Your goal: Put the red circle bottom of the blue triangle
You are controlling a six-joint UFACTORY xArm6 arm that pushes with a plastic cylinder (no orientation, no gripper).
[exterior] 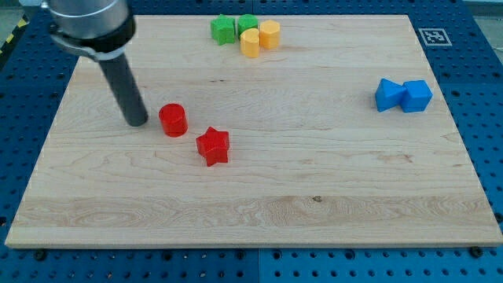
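Note:
The red circle (173, 119) is a short red cylinder at the board's left-centre. My tip (137, 123) stands just to its left, a small gap apart. The blue triangle (387, 95) sits far off at the view's right, touching a blue cube (417, 95) on its right side. The arm's rod rises from the tip toward the view's top left.
A red star (213, 146) lies just below and right of the red circle. Two green blocks (224, 30) (247, 23) and two yellow cylinders (251, 42) (269, 34) cluster at the view's top centre. The wooden board (314, 212) ends at a blue pegboard.

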